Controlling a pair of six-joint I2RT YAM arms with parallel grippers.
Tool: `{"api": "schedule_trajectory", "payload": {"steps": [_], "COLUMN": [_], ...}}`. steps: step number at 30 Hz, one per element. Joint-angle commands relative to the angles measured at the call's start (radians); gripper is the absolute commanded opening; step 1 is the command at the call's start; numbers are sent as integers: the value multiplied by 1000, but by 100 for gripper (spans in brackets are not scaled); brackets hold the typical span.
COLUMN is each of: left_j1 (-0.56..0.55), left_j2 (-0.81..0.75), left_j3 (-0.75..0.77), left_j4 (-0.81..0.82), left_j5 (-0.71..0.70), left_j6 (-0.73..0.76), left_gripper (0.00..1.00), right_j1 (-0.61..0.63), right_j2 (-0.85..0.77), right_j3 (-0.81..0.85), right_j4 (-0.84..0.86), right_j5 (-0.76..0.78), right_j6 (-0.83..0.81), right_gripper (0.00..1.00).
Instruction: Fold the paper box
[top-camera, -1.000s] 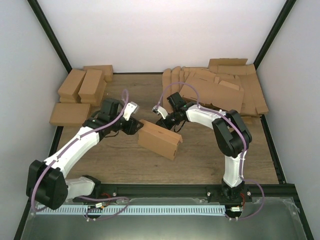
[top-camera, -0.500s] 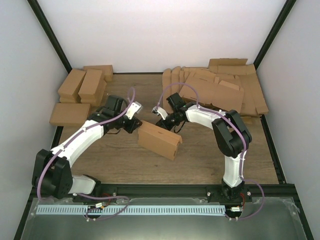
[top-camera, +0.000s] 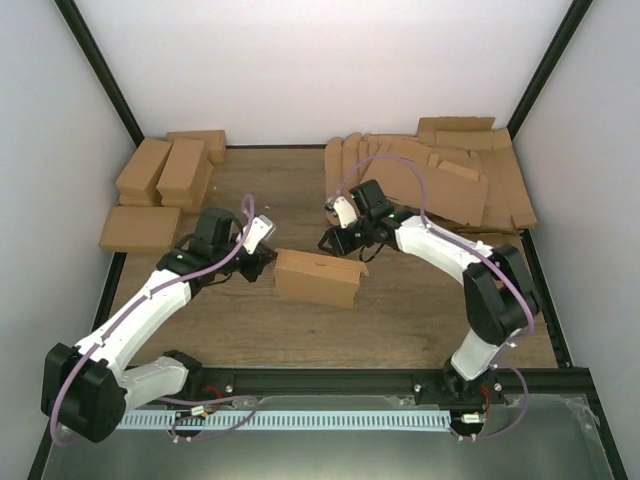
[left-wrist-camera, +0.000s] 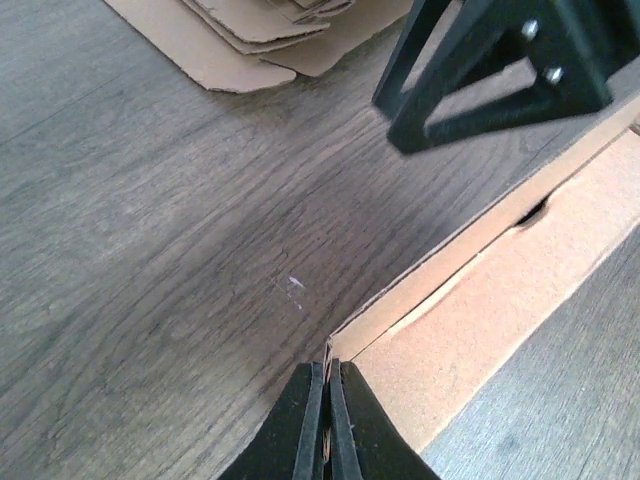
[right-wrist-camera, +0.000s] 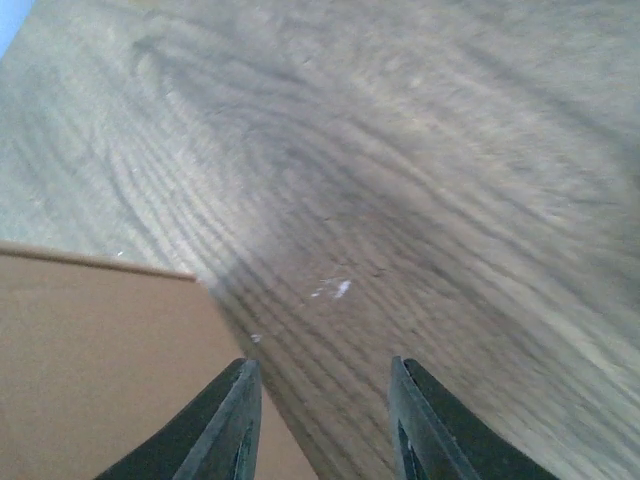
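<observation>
Since a second before, the box had swung from a slant to lie square with the near edge, and my left gripper had closed at its left end. On the table, the pile of flat sheets filled the far right corner and the small boxes sat stacked at the far left, both well apart from the work. The box lay in the middle of the table between the two arms, long side across, with a dark slit along one seam in the left wrist view. The left gripper was pinched tight on the thin cardboard at a corner of the box's left end, its fingers meeting. The right gripper hung at the box's far edge with its fingers standing apart, holding nothing. One finger sat above the cardboard, with bare wood under the gap.
</observation>
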Motion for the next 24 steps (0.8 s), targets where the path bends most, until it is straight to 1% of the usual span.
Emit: {"api": "schedule_trajectory", "payload": {"steps": [1, 4, 7, 9, 12, 16, 17, 20, 24], "left_j1": [-10, -16, -20, -22, -25, -29, -31, -32, -35], "left_j2": [14, 43, 37, 34, 41, 41, 40, 40, 43], "left_j3": [-6, 6, -5, -9, -8, -6, -7, -2, -1], "left_j4": [48, 40, 49, 50, 47, 47, 46, 45, 43], "left_j5": [-5, -17, -24, -31, -42, -53, -55, -60, -64], "left_j6": [-8, -6, -9, -11, -14, -14, -14, -14, -16], "left_gripper": [4, 4, 4, 4, 4, 4, 4, 4, 4], "right_j1": [-48, -83, -92, -91, -91, -91, -91, -76, -36], "right_j2": [-80, -145, -247, -304, -388, -510, -524, -556, -610], "right_j3": [-25, -40, -74, -96, -138, -217, -227, -248, -276], "right_j4": [17, -15, -47, -92, -139, -161, -176, -227, -257], "right_j5": [161, 209, 255, 281, 307, 273, 265, 255, 256], "right_j6": [119, 128, 134, 141, 178, 208, 212, 229, 268], "right_gripper": [38, 41, 45, 45, 45, 45, 45, 40, 39]}}
